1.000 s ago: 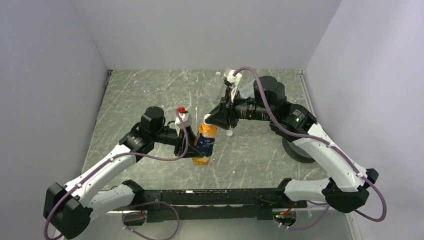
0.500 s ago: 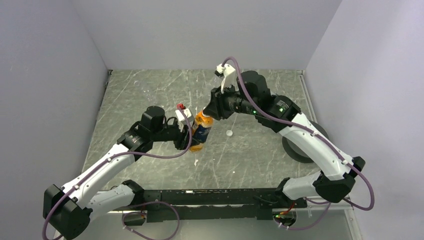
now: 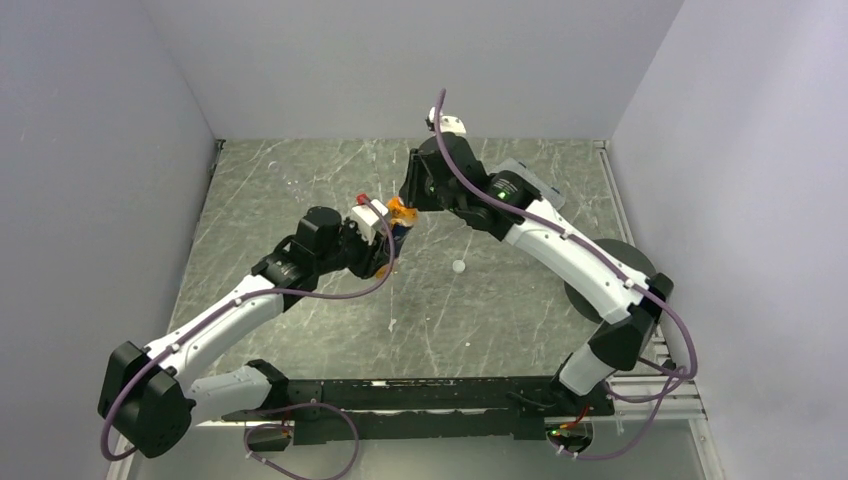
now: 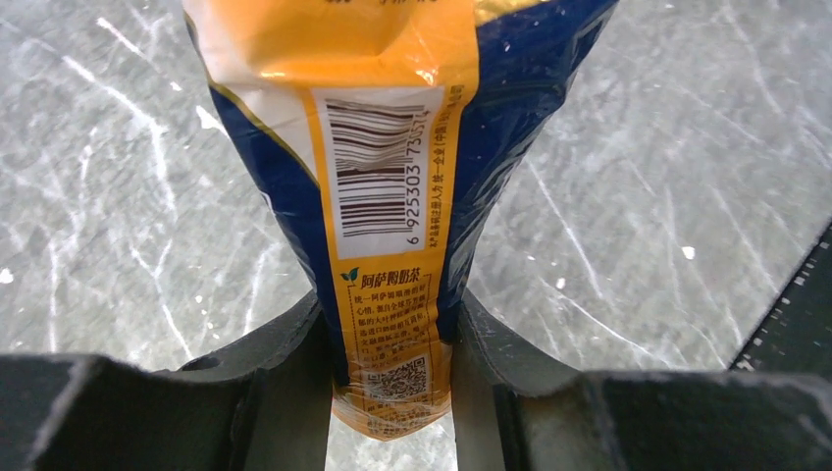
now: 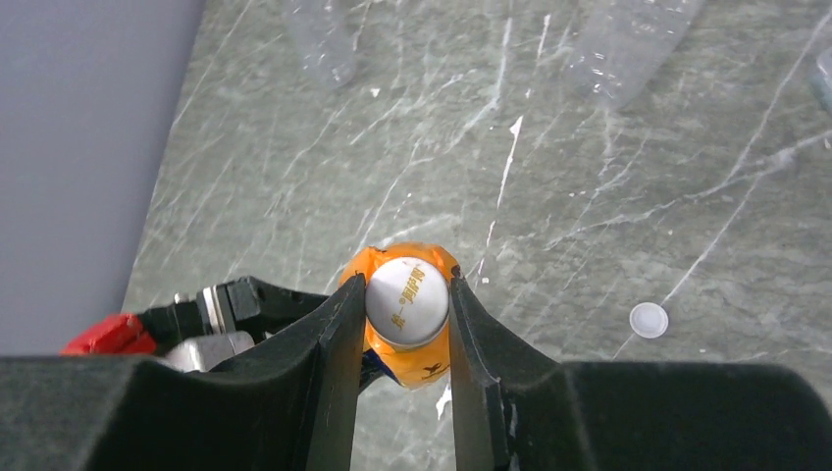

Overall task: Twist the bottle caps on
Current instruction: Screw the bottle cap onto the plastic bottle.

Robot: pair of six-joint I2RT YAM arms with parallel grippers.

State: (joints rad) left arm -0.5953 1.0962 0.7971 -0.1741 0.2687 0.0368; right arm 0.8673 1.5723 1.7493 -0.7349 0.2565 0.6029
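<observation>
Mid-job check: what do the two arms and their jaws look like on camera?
The left arm and right arm match: white link shells, black joint housings, a purple cable looped along each. A white block with a red part sits on the left wrist. The left gripper and right gripper have matte black jaws with curved inner faces.

Robotics lab cell, plain grey walls (image 3: pixel 400 70), marble-patterned tabletop (image 3: pixel 480 320), cabled robot arms (image 3: pixel 215 325)
</observation>
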